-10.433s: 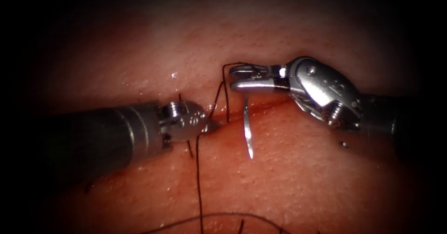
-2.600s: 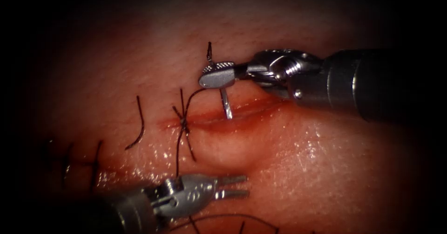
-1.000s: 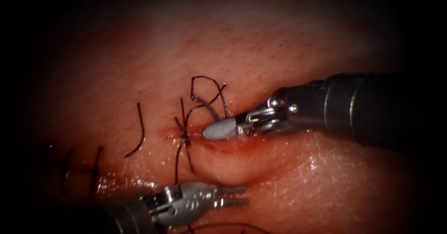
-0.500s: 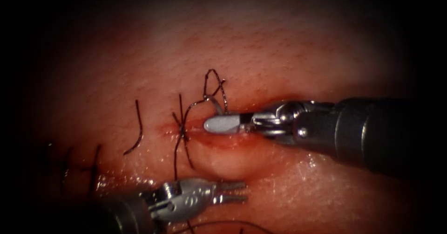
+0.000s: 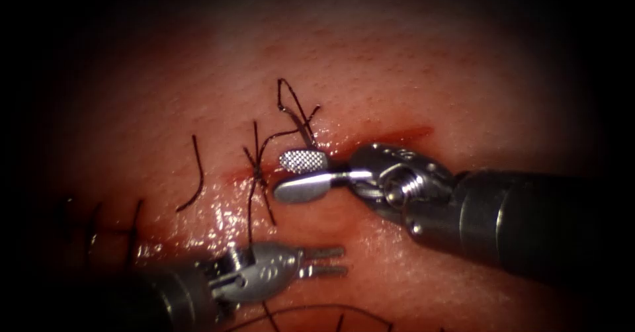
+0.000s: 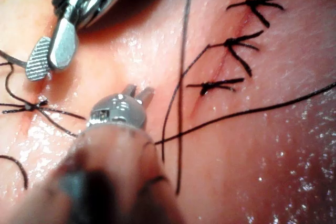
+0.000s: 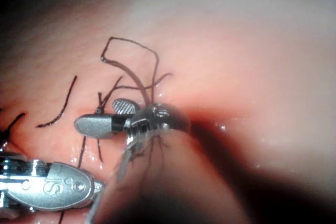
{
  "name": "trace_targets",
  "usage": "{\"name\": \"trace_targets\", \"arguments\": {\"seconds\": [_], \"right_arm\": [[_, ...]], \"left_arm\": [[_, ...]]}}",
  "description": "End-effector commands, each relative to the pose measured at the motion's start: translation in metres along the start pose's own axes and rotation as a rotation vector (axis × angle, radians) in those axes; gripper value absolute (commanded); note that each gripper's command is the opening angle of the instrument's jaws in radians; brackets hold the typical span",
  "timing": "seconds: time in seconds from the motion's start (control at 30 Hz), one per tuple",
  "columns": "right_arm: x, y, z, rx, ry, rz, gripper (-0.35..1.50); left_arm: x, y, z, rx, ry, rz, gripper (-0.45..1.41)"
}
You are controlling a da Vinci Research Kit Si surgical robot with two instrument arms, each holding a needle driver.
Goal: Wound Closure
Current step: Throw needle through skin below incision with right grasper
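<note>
The tissue [image 5: 410,61] has a cut [image 5: 390,137] running across it, wet with red fluid. My right tool [image 5: 301,174] lies over the cut with its jaws wide open and nothing between them. The curved needle [image 5: 305,135] stands just beyond the upper jaw at the cut's far edge. Its tail end is free and the rest goes down into the tissue; it is also visible in the right wrist view [image 7: 134,80]. Black thread [image 5: 288,100] loops up from its tail. My left tool [image 5: 327,262] rests near the front, jaws slightly parted, holding nothing.
A knotted stitch [image 5: 258,173] crosses the cut just left of the right tool. A loose curved piece of thread [image 5: 196,173] lies further left, with older stitches [image 6: 239,45] beyond it. A long thread [image 6: 184,51] trails over the tissue beside the left tool.
The right tool's jaws, shut at the needle a second ago, have opened wide and let it go. The needle stays standing at the cut's edge. The left tool has barely moved.
</note>
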Motion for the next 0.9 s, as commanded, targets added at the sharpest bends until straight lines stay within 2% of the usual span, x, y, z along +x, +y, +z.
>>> {"name": "trace_targets", "arguments": {"seconds": [0.03, 0.17, 0.3, 0.4, 0.67, 0.77, 0.9], "right_arm": [[0.0007, 0.0002, 0.0005, -0.015, 0.006, -0.016, 1.47], [0.0006, -0.0011, -0.0006, -0.028, -0.002, -0.063, 1.3], [0.001, -0.0022, -0.002, -0.021, -0.015, -0.076, 1.26], [0.0023, -0.0024, -0.0024, -0.017, -0.024, -0.126, 1.25], [0.0063, -0.0013, -0.0003, 0.018, -0.061, -0.306, 1.11], [0.0064, -0.0007, 0.0009, 0.018, -0.074, -0.361, 1.16], [0.0057, 0.0001, 0.0024, 0.014, -0.121, -0.419, 1.11]], "left_arm": [[0.0, -0.0002, 0.0007, -0.001, 0.002, 0.001, 0.02], [-0.0001, -0.0001, 0.0005, -0.002, 0.002, 0.003, 0.02], [-0.0002, -0.0001, 0.0005, -0.003, 0.002, 0.004, 0.02], [-0.0001, -0.0001, 0.0006, -0.002, 0.002, 0.003, 0.02], [-0.0001, 0.0, 0.0007, 0.0, 0.001, 0.003, 0.02], [-0.0001, -0.0001, 0.0007, -0.001, 0.002, 0.003, 0.02], [-0.0001, -0.0001, 0.0007, -0.001, 0.002, 0.003, 0.02]]}}
